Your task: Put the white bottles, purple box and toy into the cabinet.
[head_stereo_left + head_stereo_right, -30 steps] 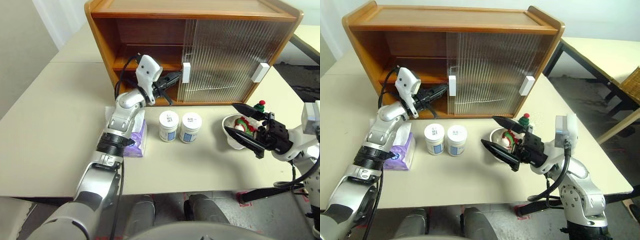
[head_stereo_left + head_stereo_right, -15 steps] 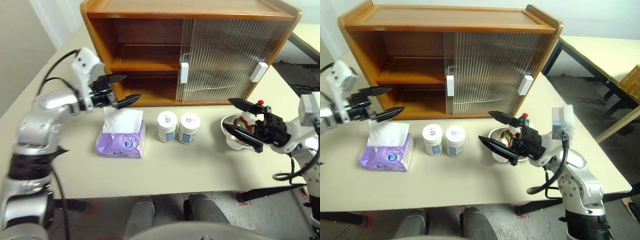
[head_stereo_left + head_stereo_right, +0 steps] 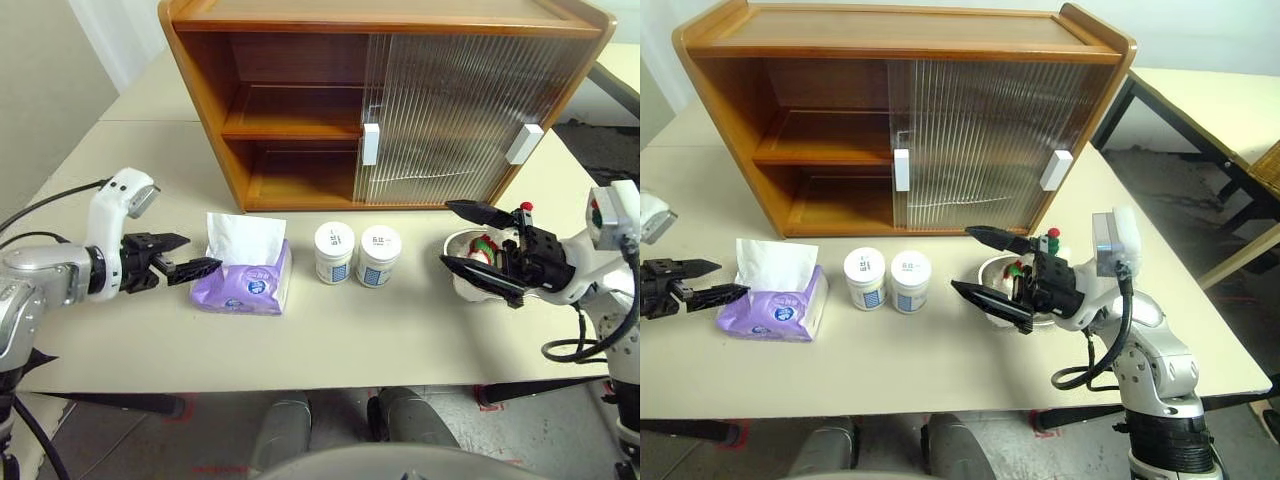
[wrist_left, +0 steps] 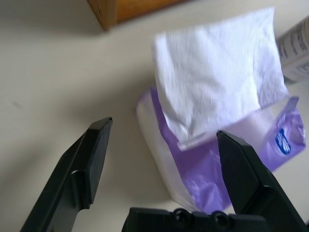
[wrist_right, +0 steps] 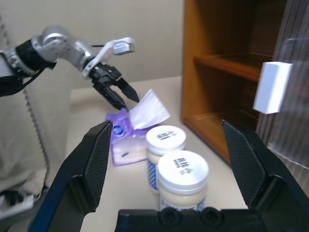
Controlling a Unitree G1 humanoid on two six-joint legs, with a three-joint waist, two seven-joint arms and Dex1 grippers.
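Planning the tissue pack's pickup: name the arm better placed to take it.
Left. The left pincer is open and level with the purple tissue pack, just beside its end. The right pincer hovers by the toy in the bowl, to the right of both white jars.

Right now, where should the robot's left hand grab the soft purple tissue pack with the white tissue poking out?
Probably around the low lilac body of the soft purple tissue pack, not the floppy white tissue on top, which would likely just pull out. Come from the robot's left, where the open left hand already points at the pack's short end. The two white jars stand on the other side.
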